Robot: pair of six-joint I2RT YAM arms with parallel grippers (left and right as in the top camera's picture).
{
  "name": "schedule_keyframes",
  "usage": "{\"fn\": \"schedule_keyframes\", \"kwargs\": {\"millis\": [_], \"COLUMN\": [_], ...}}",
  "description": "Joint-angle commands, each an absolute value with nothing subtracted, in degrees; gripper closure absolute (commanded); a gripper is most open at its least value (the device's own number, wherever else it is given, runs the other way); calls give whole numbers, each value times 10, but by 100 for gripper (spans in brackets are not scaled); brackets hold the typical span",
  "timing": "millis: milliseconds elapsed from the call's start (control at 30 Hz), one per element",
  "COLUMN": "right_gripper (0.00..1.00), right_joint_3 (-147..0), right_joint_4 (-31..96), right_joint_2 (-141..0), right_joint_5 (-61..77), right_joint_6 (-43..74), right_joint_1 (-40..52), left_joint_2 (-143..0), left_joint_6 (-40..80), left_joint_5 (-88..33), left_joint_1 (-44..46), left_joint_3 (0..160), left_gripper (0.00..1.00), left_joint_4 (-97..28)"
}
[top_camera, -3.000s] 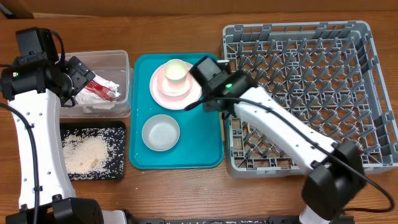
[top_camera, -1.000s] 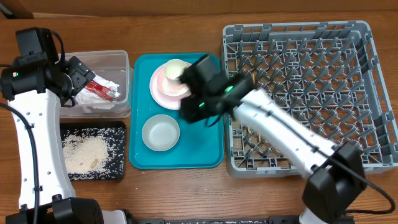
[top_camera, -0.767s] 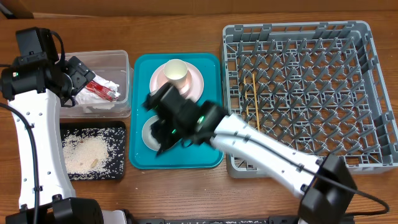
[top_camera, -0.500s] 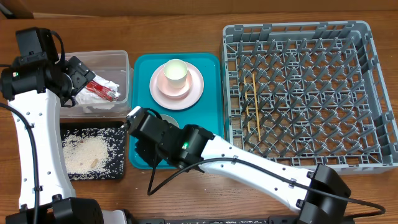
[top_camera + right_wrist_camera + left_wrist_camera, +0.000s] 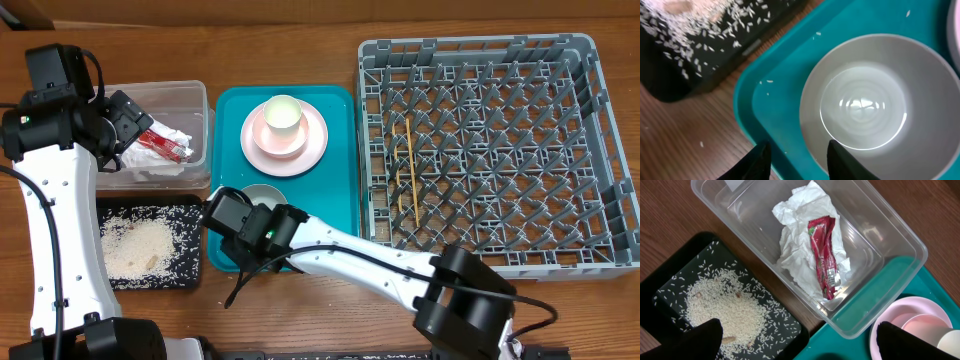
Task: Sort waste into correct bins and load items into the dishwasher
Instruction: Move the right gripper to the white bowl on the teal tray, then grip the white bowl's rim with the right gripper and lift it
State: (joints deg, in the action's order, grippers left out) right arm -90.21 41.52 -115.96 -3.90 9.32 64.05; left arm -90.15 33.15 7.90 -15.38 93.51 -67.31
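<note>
Hovering partly open, the right pincer [image 5: 797, 160] should straddle the lower-left rim of the pale grey-green bowl [image 5: 860, 105] squarely, then close without catching the teal tray [image 5: 775, 100].

Looks straight down on a round pale grey-green bowl [image 5: 862, 107], glossy inside, sitting on a teal plastic serving tray [image 5: 770, 105] near its corner. At upper left, a shallow black rectangular tray [image 5: 700, 65] strewn with loose whitish rice grains [image 5: 705, 25], just beside the teal rim, on a brown wooden table [image 5: 680, 145]. At the bottom edge, the right gripper [image 5: 799, 161], black fingertips [image 5: 759, 161] spread, straddling the bowl's rim.
</note>
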Motion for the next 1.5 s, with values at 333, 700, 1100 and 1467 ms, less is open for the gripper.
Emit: {"fn": "schedule_keyframes", "kwargs": {"millis": [333,700,1100,1467], "right_gripper": [61,63,74,81], "right_joint_3": [-900,-900,-900,-900], "right_joint_4": [410,432,448,498], "right_joint_2": [-1198,-1198,-1198,-1198], "right_joint_5": [-45,-63,-107,-155], "right_joint_6": [89,89,89,90], "right_joint_1": [639,639,639,625], "left_joint_2": [-903,-903,-903,-903], "left_joint_6": [343,343,343,343], "left_joint_5": [75,75,75,75], "left_joint_1": [-154,-154,-154,-154], "left_joint_3": [946,946,946,946], "left_gripper": [0,0,0,0], "left_joint_4": [-673,-673,-673,-673]}}
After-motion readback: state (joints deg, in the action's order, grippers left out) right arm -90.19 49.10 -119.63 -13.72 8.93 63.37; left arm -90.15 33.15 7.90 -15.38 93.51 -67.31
